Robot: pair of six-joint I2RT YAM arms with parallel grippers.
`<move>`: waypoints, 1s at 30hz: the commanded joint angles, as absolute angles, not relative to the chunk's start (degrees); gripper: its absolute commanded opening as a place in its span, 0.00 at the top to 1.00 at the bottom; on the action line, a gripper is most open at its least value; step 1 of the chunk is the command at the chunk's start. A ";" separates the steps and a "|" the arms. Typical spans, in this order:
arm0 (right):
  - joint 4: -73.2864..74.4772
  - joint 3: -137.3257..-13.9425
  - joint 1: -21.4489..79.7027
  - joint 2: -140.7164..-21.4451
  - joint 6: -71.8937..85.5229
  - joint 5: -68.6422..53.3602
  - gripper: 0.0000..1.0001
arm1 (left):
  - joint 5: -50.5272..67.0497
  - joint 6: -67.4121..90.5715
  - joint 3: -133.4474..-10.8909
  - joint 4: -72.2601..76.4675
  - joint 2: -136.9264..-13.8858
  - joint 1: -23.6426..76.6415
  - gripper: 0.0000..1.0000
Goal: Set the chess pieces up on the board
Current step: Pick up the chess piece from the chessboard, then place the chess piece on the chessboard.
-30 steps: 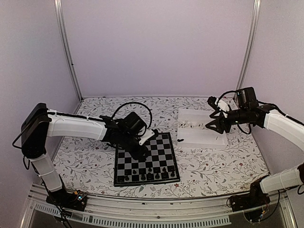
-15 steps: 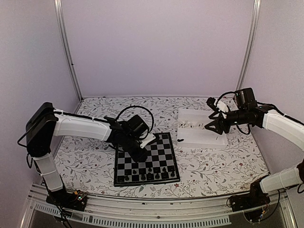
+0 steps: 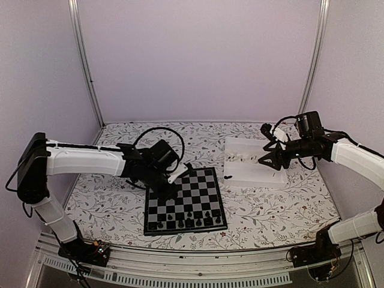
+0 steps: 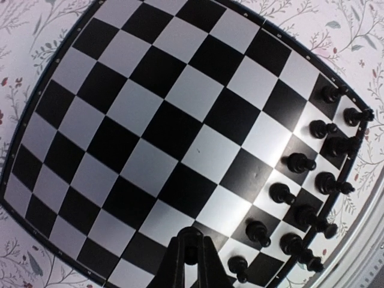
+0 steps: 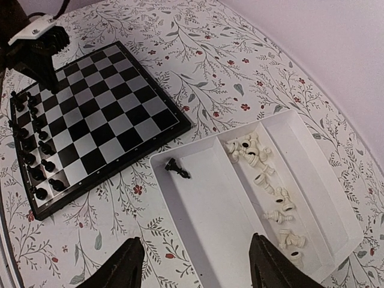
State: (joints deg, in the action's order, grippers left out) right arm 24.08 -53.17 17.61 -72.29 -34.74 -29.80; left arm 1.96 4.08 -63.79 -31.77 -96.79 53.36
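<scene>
The board (image 3: pixel 201 191) lies at the table's centre, with several black chess pieces (image 3: pixel 187 219) standing in two rows along its near edge. They also show in the left wrist view (image 4: pixel 312 180) and the right wrist view (image 5: pixel 33 156). My left gripper (image 3: pixel 170 189) hangs over the board's left part, shut on a small black piece (image 4: pixel 191 255). My right gripper (image 3: pixel 267 159) is open and empty above the white tray (image 3: pixel 264 180). One black piece (image 5: pixel 178 168) lies on its side in the tray's near compartment. Several white pieces (image 5: pixel 264 174) lie in the middle compartment.
The white tray (image 5: pixel 198 240) has three long compartments and sits right of the board on the floral tablecloth. A black cable loops behind my left arm (image 3: pixel 157 133). Metal frame posts stand at the back corners.
My left gripper has shifted a little to the left over the board, and its arm has drawn back. The right arm has not moved.
</scene>
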 commanded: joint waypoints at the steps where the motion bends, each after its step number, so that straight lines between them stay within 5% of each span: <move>1: 23.64 -52.56 17.64 -73.01 -35.23 -31.18 0.37 | -1.07 9.43 -59.51 -37.92 -89.55 54.05 0.98; 10: 24.16 -53.00 17.60 -74.43 -35.61 -32.03 0.36 | -2.39 18.14 -54.98 -41.78 -82.52 54.13 0.98; 30: 25.03 -53.50 17.67 -75.06 -36.12 -32.83 0.30 | 2.15 23.75 -53.00 -43.86 -87.45 53.44 0.98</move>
